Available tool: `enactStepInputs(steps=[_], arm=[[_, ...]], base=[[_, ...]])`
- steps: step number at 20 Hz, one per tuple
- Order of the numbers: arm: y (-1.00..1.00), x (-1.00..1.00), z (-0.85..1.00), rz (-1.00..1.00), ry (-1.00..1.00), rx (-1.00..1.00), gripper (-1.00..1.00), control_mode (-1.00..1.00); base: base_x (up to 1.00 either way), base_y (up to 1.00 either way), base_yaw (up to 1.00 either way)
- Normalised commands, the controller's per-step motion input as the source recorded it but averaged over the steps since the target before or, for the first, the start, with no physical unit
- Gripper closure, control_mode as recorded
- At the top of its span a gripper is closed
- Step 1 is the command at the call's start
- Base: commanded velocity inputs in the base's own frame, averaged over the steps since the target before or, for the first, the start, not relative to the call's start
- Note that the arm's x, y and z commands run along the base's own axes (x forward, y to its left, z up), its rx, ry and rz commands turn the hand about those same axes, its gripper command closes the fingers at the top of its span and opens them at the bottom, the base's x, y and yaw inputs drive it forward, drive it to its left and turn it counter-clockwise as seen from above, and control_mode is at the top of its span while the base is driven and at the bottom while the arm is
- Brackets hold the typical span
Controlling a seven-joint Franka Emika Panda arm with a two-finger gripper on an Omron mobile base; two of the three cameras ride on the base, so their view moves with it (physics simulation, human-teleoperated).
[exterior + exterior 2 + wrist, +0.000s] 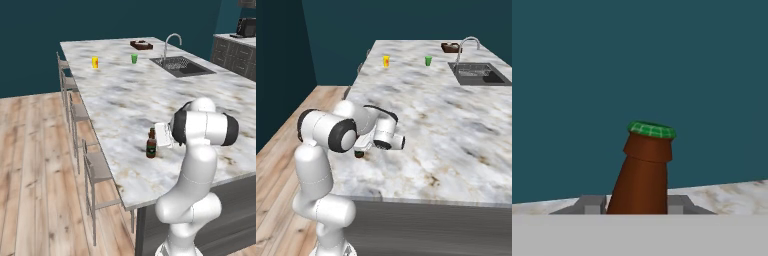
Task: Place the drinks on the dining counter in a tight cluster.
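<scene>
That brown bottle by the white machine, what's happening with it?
The robot's hand is closed around the upper part of a brown beer bottle, which stands near the close end of the long marble dining counter, on the side with the stools. In the hand view the bottle's cap looks green. Far down the counter sit a small yellow cup and a small green cup, with a sink and faucet beyond.
</scene>
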Motion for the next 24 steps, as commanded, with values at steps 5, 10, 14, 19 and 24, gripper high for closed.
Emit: enactStepInputs(steps=[5, 10, 14, 19, 24], arm=[[0.0, 0.01, -0.24, -0.05, -0.01, 0.0, -1.0, -1.0], [-0.02, 0.0, -0.14, -0.02, 0.0, 0.0, -1.0, -1.0], [-0.11, -0.03, -0.03, -0.01, 0.0, 0.0, -1.0, -1.0], [-0.19, -0.07, 0.0, 0.0, 0.0, 0.0, -1.0, -1.0], [-0.1, -0.24, 0.06, 0.0, 0.0, 0.0, -1.0, -1.0]], base=[[0.0, 0.0, 0.0], [0.0, 0.0, 0.0], [0.0, 0.0, 0.0], [0.0, 0.0, 0.0], [0.0, 0.0, 0.0]])
